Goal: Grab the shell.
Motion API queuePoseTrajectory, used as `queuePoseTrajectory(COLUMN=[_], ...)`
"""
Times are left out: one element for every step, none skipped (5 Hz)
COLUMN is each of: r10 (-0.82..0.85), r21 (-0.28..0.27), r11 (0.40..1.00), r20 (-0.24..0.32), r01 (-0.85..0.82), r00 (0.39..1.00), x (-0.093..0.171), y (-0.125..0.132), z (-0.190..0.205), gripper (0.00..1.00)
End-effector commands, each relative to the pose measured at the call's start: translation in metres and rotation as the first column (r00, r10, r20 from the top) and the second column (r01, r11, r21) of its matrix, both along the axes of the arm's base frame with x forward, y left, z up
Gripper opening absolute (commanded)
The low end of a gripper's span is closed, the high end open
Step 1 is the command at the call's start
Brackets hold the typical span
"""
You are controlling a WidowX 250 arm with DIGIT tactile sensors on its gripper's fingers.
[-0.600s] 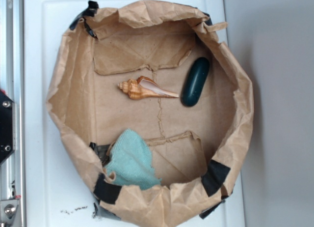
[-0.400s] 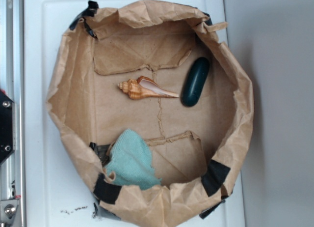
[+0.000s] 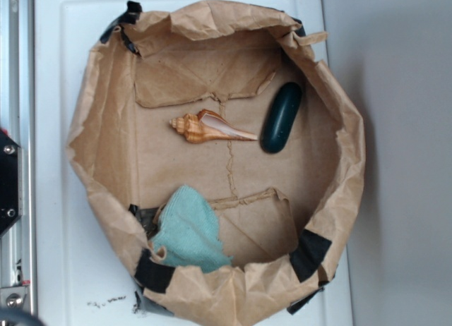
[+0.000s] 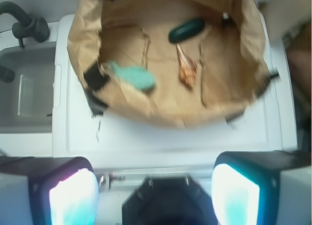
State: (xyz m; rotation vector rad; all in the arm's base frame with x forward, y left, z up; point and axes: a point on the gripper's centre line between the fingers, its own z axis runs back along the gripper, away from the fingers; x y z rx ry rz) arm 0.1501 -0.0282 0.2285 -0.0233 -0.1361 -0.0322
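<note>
The shell (image 3: 209, 128) is tan-orange with a ribbed spire and a long pale tail. It lies flat on the floor of the brown paper bin (image 3: 99, 149), near its middle. It also shows in the wrist view (image 4: 186, 69), far ahead. My gripper (image 4: 155, 196) is open and empty, its two pale pads wide apart at the bottom of the wrist view. It is outside the bin, well short of the shell. In the exterior view only a dark edge of the arm shows at the bottom left corner.
A dark green oblong object (image 3: 282, 117) lies just right of the shell's tail. A teal cloth (image 3: 189, 230) is bunched at the bin's near wall. The bin stands on a white surface (image 3: 56, 220). A metal rail (image 3: 15, 79) runs down the left.
Nothing in the bin has moved. A dark rounded edge of the arm has come into view at the bottom left corner of the exterior view.
</note>
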Motion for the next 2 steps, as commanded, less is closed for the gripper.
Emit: queuePoseTrajectory(r10=[-0.236, -0.207], r21=[-0.004, -0.022], r11=[0.972, 0.978], r20=[0.06, 0.015], r01=[0.236, 0.208], r00=[0.97, 0.978], x=[0.049, 0.085], y=[0.02, 0.048], z=[-0.022, -0.042], gripper=[1.0, 1.0])
